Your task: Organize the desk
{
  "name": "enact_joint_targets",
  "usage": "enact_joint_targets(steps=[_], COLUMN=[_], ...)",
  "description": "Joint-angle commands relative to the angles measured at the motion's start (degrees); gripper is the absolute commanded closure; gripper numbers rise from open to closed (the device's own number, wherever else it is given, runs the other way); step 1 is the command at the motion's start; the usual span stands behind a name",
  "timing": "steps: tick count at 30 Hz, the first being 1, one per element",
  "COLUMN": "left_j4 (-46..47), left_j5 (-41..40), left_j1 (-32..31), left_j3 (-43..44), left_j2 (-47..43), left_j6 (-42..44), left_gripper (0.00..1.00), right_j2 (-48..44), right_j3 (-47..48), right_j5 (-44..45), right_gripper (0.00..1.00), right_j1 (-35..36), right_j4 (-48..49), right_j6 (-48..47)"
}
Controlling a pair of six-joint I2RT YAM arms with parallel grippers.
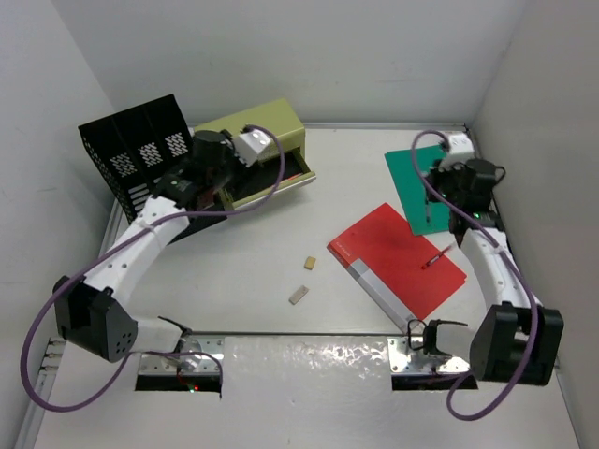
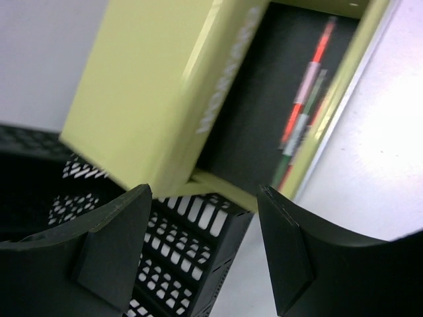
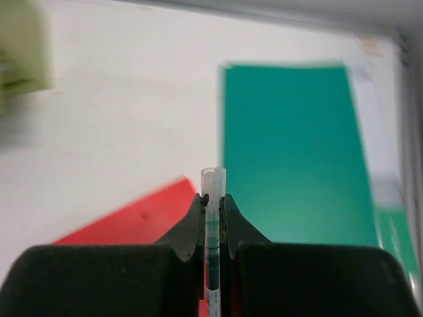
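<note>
The white desk (image 1: 253, 253) holds a red notebook (image 1: 398, 257) with a red pen (image 1: 435, 257) on it, and a green notebook (image 1: 421, 173) at the back right. My right gripper (image 1: 432, 198) hovers over the green notebook's near edge, shut on a clear pen with green ink (image 3: 213, 198) held upright between the fingers; my right gripper (image 3: 213, 201) shows it closely. My left gripper (image 1: 208, 187) is open and empty (image 2: 205, 244) above the corner of the black mesh organizer (image 2: 165, 264), beside the olive drawer box's open drawer (image 2: 264, 119), which holds several pens (image 2: 304, 112).
The black mesh organizer (image 1: 140, 154) stands at the back left, touching the olive-green drawer box (image 1: 267, 136). Two small tan blocks (image 1: 310, 264) (image 1: 299, 296) lie mid-desk. White walls enclose the desk; a metal rail runs along the back edge.
</note>
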Motion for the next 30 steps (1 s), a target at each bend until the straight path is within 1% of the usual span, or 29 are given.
enact_joint_targets(steps=[1, 2, 3, 4, 5, 6, 7, 8, 9, 10, 11, 12, 13, 15, 16, 17, 18, 20, 22, 23, 24, 26, 27, 28, 29, 30], left_j4=[-1.39, -1.91, -2.18, -2.53, -2.97, -3.75, -4.02, -4.2, -4.29, -4.46, -4.64, -4.64, -4.64, -4.38, -4.12, -3.77, -3.76, -4.37, -4.81, -4.9, -4.91, -4.03, -3.68, -3.07, -2.89, -2.8], left_j5=[7.25, 8.91, 9.54, 9.89, 10.07, 10.25, 10.25, 10.07, 10.16, 10.16, 10.07, 9.98, 9.98, 9.72, 9.46, 8.5, 7.62, 7.61, 7.7, 7.7, 7.7, 7.26, 7.26, 7.26, 7.52, 7.96], left_j1=[4.96, 7.32, 8.56, 9.53, 10.67, 12.68, 13.57, 15.32, 16.21, 17.0, 18.49, 19.11, 19.73, 21.22, 21.58, 22.1, 22.19, 22.37, 22.37, 22.37, 22.37, 22.37, 22.37, 22.37, 22.37, 22.37], left_j3=[3.15, 3.06, 2.89, 2.89, 3.06, 3.58, 3.76, 3.94, 4.03, 4.12, 4.12, 3.94, 3.68, 2.19, 1.66, 0.79, 0.52, 0.08, -0.36, -0.45, -0.71, -1.77, -2.03, -2.47, -2.65, -2.65], left_j2=[-4.15, -5.63, -6.26, -6.79, -7.14, -7.49, -7.58, -7.76, -7.93, -8.11, -8.46, -8.72, -8.9, -9.95, -10.22, -10.57, -10.66, -10.92, -11.19, -11.36, -11.36, -11.45, -11.45, -11.19, -11.01, -10.92], left_j6=[-2.4, -2.58, -2.93, -3.19, -3.46, -3.72, -4.24, -4.6, -5.38, -5.74, -6.18, -7.05, -7.32, -7.5, -7.24, -7.15, -7.06, -6.01, -5.57, -5.48, -5.31, -5.22, -5.22, -5.22, -5.13, -5.13], left_gripper=[0.37, 0.37, 0.37, 0.37, 0.37, 0.37, 0.37, 0.37, 0.37, 0.37, 0.37, 0.37, 0.37, 0.37, 0.37, 0.37, 0.37, 0.37, 0.37, 0.37, 0.37, 0.37, 0.37, 0.37, 0.37, 0.37], right_j2=[3.15, 4.46, 6.74, 8.07, 9.56, 13.23, 15.35, 17.99, 23.58, 26.6, 29.5, 32.4, 37.91, 42.69, 46.54, 48.06, 49.38, 52.53, 54.04, 54.13, 54.05, 53.52, 53.17, 52.73, 51.69, 50.89], right_j3=[10.4, 12.33, 16.18, 18.31, 20.16, 23.92, 26.3, 28.85, 34.71, 37.98, 41.15, 46.92, 49.59, 54.6, 55.32, 55.77, 55.86, 57.34, 57.44, 55.79, 54.47, 51.22, 50.5, 49.71, 47.88, 46.9], right_j5=[-7.58, -9.16, -9.96, -10.14, -10.4, -10.32, -10.58, -11.01, -10.84, -10.41, -9.36, -8.13, -6.38, -5.48, -4.0, -3.12, -2.76, -3.71, -4.34, -4.43, -4.17, -3.81, -3.99, -4.07, -3.99, -3.55], right_gripper=[1.0, 1.0, 1.0, 1.0, 1.0, 1.0, 1.0, 1.0, 1.0, 1.0, 1.0, 1.0, 1.0, 1.0, 1.0, 1.0, 1.0, 1.0, 1.0, 1.0, 0.98, 0.9, 0.58, 0.4, 0.35, 0.34], right_j1=[8.01, 12.99, 16.08, 18.81, 24.76, 27.77, 30.24, 34.96, 37.27, 39.21, 42.62, 44.14, 45.11, 47.22, 47.75, 48.54, 48.81, 49.16, 49.42, 49.51, 49.43, 49.43, 49.43, 49.51, 49.43, 49.51], right_j4=[4.22, 4.65, 5.09, 4.92, 4.83, 4.83, 3.79, 2.73, -0.5, -2.27, -4.55, -6.75, -7.29, -6.43, -4.94, -3.1, 0.93, 1.84, 1.67, 2.63, 6.64, 9.66, 9.93, 10.54, 12.98, 14.66], right_j6=[-5.95, -6.82, -8.75, -14.68, -18.05, -21.56, -28.82, -32.37, -35.98, -42.71, -45.48, -47.68, -51.18, -54.36, -56.9, -57.54, -57.81, -57.72, -57.2, -56.58, -54.4, -53.5, -52.72, -51.75, -50.87, -48.95])
